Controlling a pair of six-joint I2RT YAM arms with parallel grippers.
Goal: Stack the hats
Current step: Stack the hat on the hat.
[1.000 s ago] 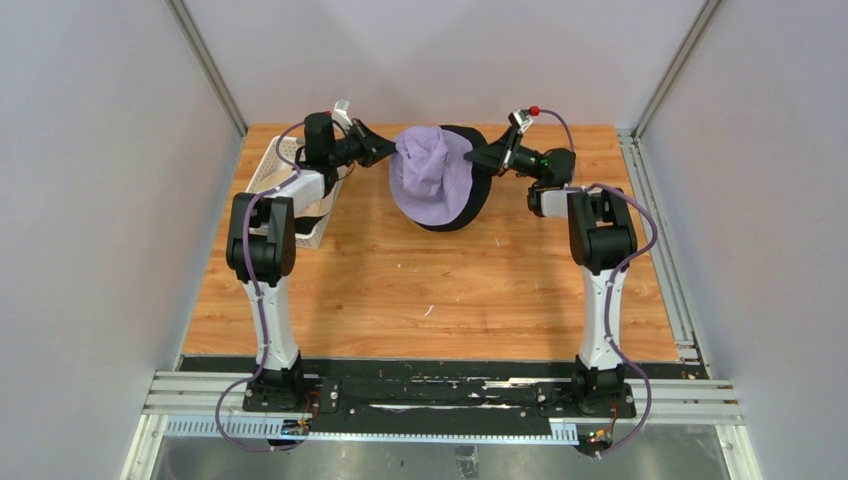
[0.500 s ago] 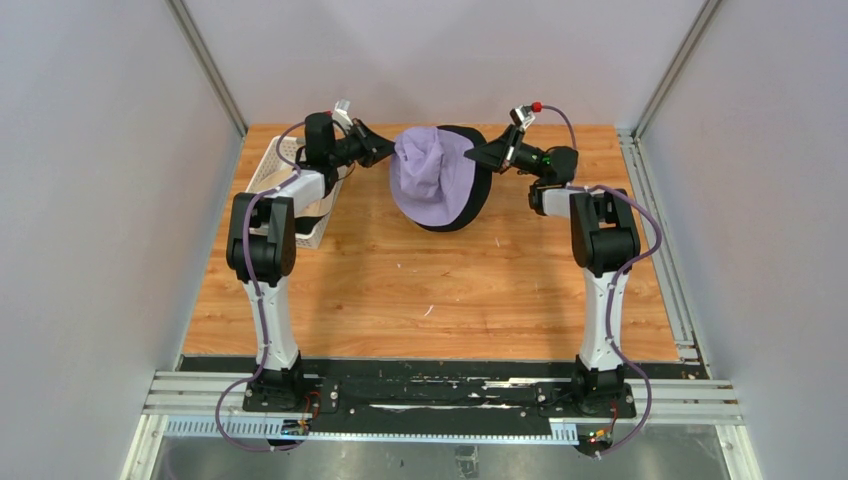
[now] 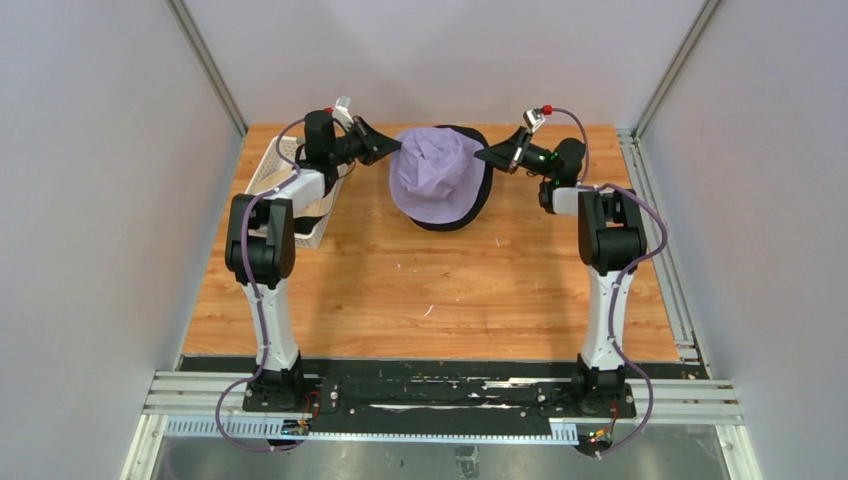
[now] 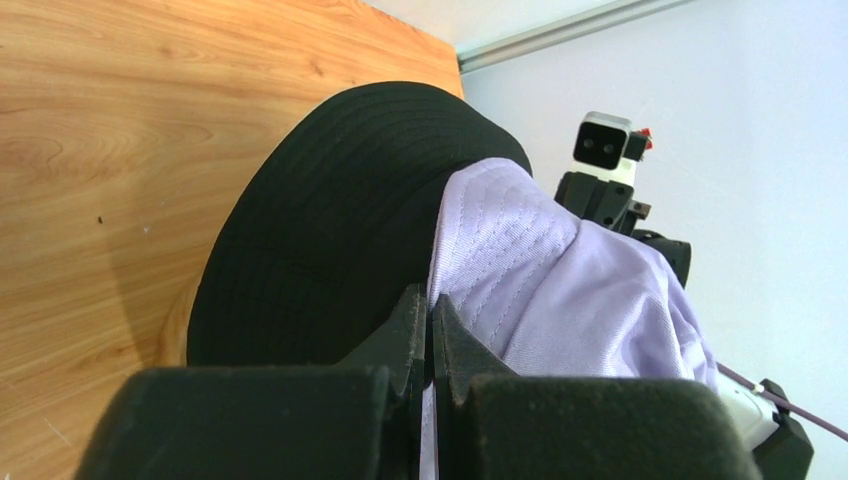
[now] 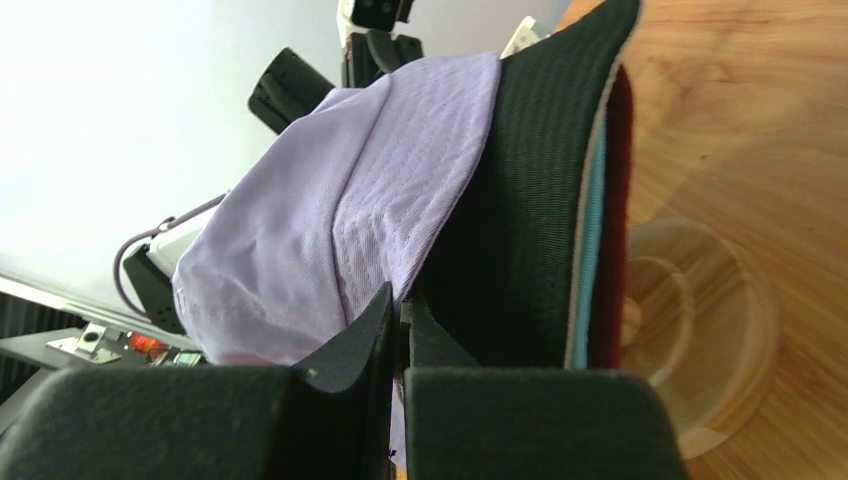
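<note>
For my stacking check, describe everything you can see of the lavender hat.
The lavender hat is a soft, woven-fabric bucket hat with rows of stitching on its brim, rumpled and creased. It lies crown-up over the black hat, at the far middle of the table. The left fingers pinch its brim on one side and the right fingers on the opposite side, both shut on the fabric.

A clear stand sits on the surface between the left tool and the right tool. A white lattice basket lies left of the left tool.
</note>
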